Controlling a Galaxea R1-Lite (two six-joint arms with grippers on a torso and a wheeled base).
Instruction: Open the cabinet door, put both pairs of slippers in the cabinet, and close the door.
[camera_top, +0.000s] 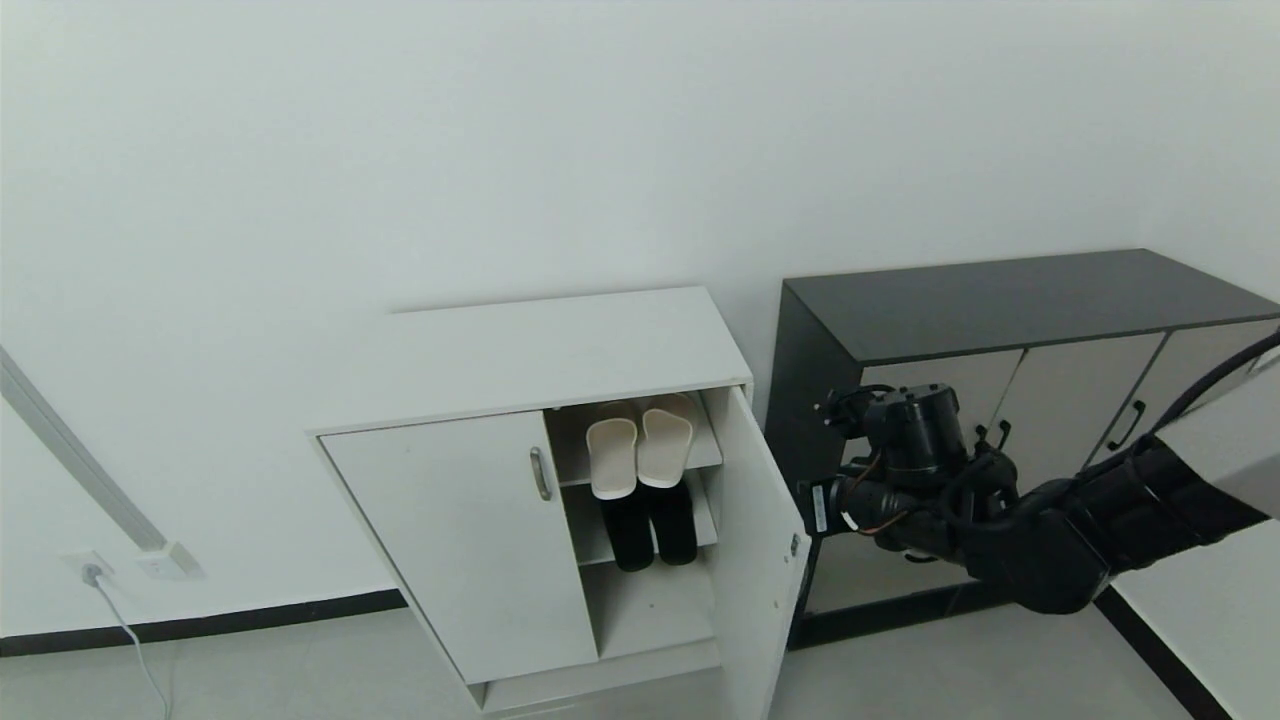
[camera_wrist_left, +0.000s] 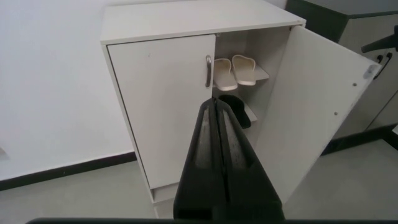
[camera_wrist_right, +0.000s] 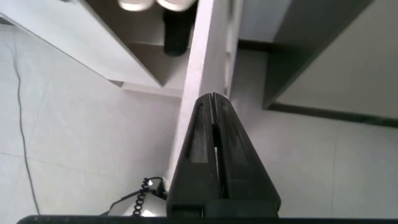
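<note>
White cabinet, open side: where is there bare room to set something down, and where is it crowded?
Free: the bottom shelf, between the closed left door and the open right door; also the cabinet top. Crowded: the upper shelf, with the white slippers, and the middle shelf, with the black slippers.

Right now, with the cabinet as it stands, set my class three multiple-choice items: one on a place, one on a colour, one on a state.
1. Where do the white slippers lie? A on the floor; B on the upper shelf of the cabinet; C on its top.
2. What colour is the lower pair? A black; B red; C blue.
3. How does the right door stand? A shut; B open; C removed.
Answers: B, they rest on the upper shelf inside; A, the lower pair is black; B, the door is swung out, showing the shelves.
</note>
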